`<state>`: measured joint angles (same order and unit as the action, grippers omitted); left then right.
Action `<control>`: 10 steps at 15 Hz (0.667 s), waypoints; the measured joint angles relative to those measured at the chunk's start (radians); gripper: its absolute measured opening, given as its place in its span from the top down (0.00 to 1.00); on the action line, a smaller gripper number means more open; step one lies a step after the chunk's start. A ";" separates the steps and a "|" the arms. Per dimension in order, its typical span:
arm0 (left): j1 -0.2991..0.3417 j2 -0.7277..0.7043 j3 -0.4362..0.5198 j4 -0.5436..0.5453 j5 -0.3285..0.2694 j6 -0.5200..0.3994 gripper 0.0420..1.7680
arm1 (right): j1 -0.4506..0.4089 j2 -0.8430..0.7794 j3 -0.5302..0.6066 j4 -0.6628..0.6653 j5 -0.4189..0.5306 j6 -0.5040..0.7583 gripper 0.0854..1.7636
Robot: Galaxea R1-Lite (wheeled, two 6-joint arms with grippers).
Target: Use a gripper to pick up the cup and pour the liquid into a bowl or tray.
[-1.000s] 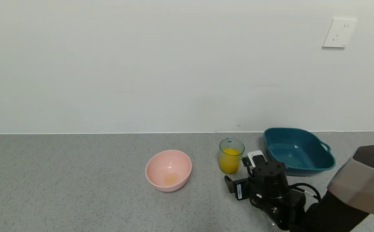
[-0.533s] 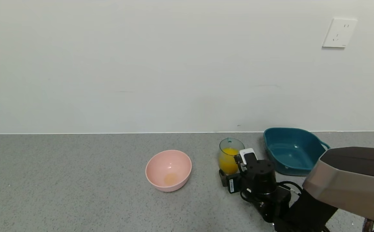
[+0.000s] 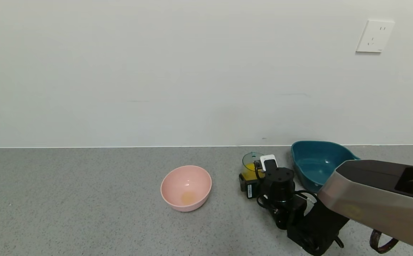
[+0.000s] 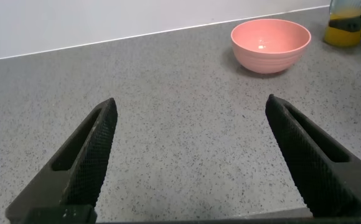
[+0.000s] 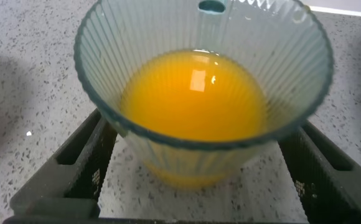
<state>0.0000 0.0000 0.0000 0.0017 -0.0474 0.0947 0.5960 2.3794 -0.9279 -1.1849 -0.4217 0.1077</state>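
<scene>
Nearest you, your right tool sits low on the grey counter, fingers spread either side of the cup, not yet pinching it. The cup stands upright holding orange liquid. Your left tool hovers spread, well apart. Farther left sits the pink bowl; the teal tray lies beyond.

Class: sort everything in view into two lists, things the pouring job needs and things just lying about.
Needed: right gripper, open around the cup; orange liquid; pink bowl.
Lying about: teal tray; wall socket; left gripper, idle.
</scene>
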 joint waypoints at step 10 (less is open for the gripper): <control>0.000 0.000 0.000 0.000 0.000 0.000 0.03 | 0.000 0.058 -0.039 -0.102 -0.034 -0.040 0.03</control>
<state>0.0000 0.0000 0.0000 0.0017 -0.0474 0.0947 0.5955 2.4370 -0.9664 -1.2872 -0.4555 0.0672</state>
